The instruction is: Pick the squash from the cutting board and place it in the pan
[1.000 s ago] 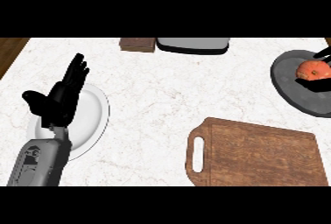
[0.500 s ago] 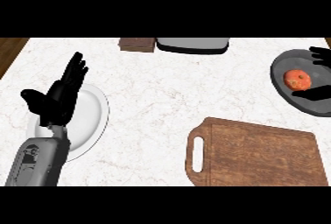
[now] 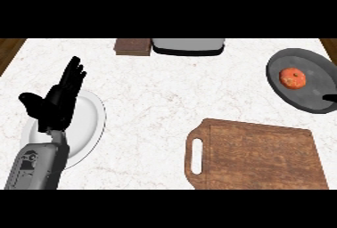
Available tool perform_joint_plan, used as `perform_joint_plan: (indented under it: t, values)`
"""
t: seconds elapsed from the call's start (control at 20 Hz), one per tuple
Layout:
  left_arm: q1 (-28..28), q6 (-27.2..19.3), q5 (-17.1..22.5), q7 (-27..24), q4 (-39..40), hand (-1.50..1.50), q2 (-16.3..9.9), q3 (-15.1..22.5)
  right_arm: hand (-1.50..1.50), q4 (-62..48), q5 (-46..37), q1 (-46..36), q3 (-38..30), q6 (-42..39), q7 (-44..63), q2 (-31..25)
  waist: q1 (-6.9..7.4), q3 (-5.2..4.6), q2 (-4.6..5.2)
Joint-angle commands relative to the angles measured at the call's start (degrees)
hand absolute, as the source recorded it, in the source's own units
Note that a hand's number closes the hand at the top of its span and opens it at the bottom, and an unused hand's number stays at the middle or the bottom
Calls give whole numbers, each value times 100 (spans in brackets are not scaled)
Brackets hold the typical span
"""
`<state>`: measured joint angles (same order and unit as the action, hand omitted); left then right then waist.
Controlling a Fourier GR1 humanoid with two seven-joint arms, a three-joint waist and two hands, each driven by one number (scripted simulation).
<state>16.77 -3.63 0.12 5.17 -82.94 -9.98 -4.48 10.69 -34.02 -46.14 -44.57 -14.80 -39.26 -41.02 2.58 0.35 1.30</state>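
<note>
The squash [image 3: 293, 78], small, round and orange-red, lies inside the dark grey pan [image 3: 314, 62] at the right edge of the counter. Nothing touches it. The wooden cutting board [image 3: 260, 156] at the lower right, with its handle slot on the left, has nothing on it. Only a black tip of my right hand [image 3: 329, 97] shows at the right edge, over the pan's lower rim. At the left, my left hand [image 3: 58, 103] rests open with its fingers up, over a white plate.
The white plate [image 3: 89, 122] sits under the left hand. A brown block [image 3: 133, 46] and a grey, dark-rimmed object [image 3: 187, 45] stand at the counter's back edge. Wooden floor shows past the counter's top corners.
My right hand has pulled away from over the pan toward the right edge, leaving the squash uncovered in the pan. The left hand has not moved.
</note>
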Motion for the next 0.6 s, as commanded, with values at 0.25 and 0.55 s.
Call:
perform_joint_plan:
  t: [0.25, 0.55]
  values:
    - [-278, -20, 15, 52, -258, 0, -58, -80, -150, -82, 513, 895, -236, -2449, -923, -1090, -223, -17, -121]
    - [-195, 40, 173, 263, -275, 0, -150, -241, -150, 135, 766, 1684, -220, -2996, -1299, -1370, -357, -23, -147]
